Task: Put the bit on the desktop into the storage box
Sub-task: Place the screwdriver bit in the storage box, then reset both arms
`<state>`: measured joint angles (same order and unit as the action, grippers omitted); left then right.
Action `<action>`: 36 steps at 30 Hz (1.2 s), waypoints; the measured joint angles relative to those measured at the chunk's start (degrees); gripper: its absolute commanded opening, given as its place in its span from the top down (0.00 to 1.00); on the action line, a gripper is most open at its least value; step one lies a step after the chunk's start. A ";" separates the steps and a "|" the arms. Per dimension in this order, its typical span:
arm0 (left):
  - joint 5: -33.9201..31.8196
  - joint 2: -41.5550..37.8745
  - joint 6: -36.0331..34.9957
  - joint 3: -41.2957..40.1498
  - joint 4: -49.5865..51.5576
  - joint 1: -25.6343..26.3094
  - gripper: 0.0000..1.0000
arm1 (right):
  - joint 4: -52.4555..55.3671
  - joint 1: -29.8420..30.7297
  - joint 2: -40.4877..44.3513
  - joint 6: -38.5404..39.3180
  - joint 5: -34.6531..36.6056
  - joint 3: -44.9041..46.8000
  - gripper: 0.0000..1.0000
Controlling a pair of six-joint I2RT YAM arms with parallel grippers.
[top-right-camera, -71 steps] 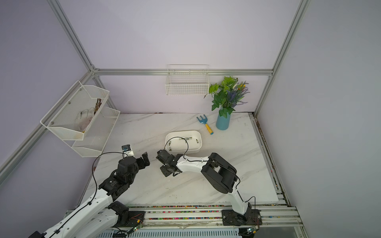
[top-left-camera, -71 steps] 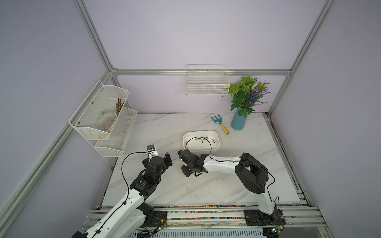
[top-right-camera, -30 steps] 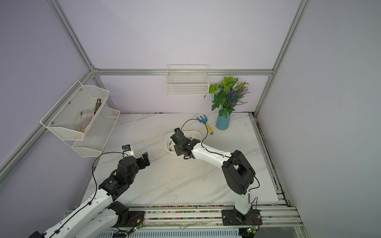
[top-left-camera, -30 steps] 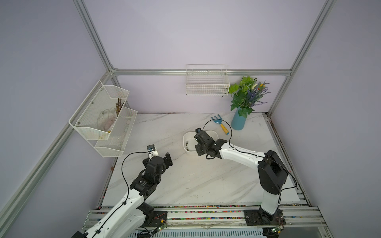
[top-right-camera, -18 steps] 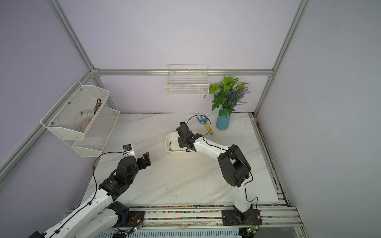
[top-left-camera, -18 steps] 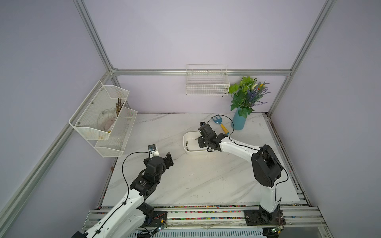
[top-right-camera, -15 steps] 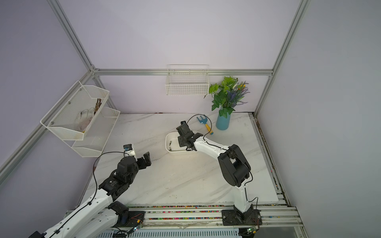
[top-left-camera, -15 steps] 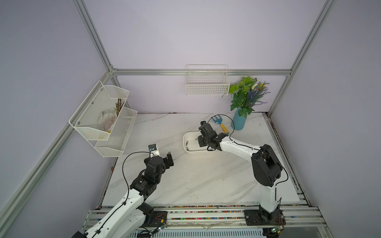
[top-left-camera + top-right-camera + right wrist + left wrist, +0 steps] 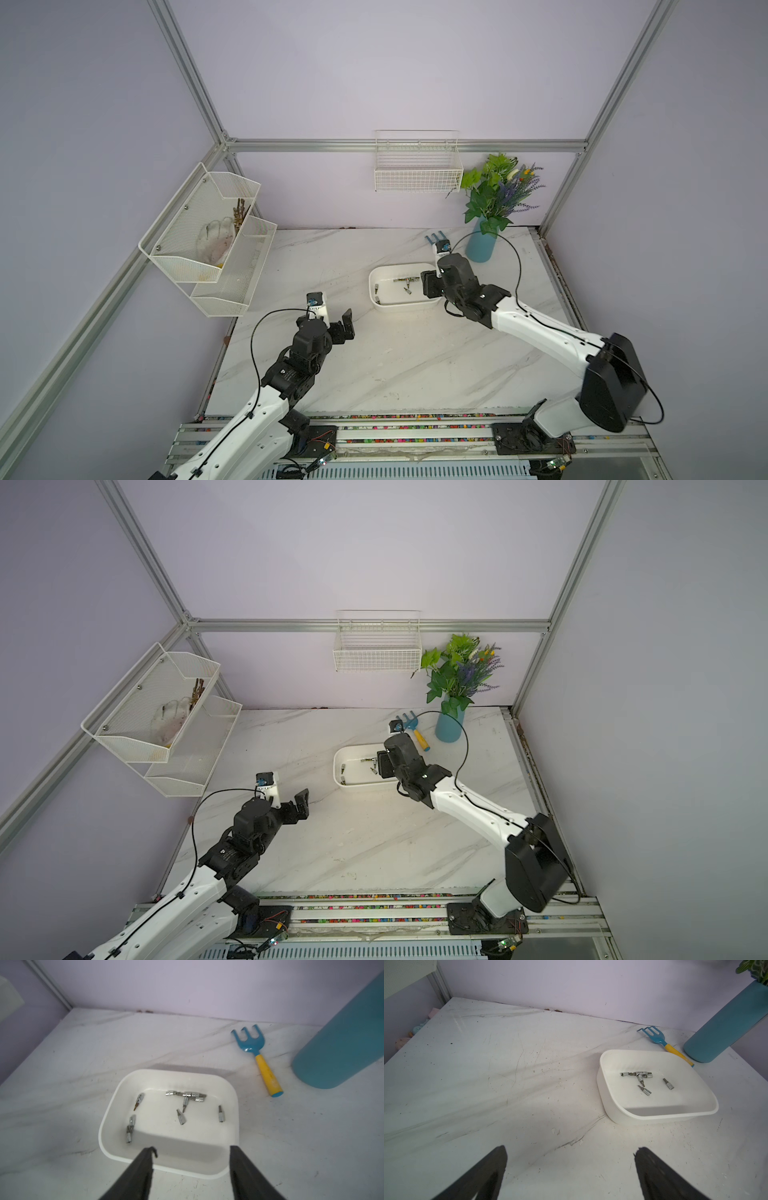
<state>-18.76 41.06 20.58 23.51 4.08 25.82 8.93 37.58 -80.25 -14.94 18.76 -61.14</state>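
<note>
Right gripper (image 9: 192, 1148), earlier shut, now gapes empty over the shallow white plastic storage box (image 9: 176, 1079); left gripper (image 9: 571, 1148) wide; marbled white table (image 9: 488, 1064), lilac walls (image 9: 374, 62).

No text, label or number is legible anywhere.

Both top views look down steeply from high over my base, taking in the whole worktop (image 9: 395, 365). My wrist cameras ride low and near, past my left fingers (image 9: 483, 1172) and right fingers (image 9: 141, 1169); both share the storage box (image 9: 612, 1105).
</note>
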 measured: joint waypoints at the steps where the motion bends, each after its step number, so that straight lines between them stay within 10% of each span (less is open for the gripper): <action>1: 0.11 -0.31 -0.44 -0.07 -0.85 0.00 0.00 | -2.49 0.00 3.65 0.68 1.53 3.48 0.00; 13: -7.67 1.38 -6.51 -1.29 -13.55 -0.04 0.00 | -26.82 -0.07 27.04 7.91 18.99 36.48 0.00; 24: -13.55 9.51 -20.55 -5.49 -26.97 -6.82 0.00 | -33.00 -1.73 28.15 14.91 19.30 41.66 0.00; 36: -1.90 35.15 -22.64 -5.38 -43.36 -21.31 0.00 | -42.62 -9.38 27.43 19.56 15.19 47.54 0.00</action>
<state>-20.67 76.20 -2.07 18.13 -39.29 4.51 -33.69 28.21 -52.82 4.62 33.95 -13.61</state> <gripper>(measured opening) 0.997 0.998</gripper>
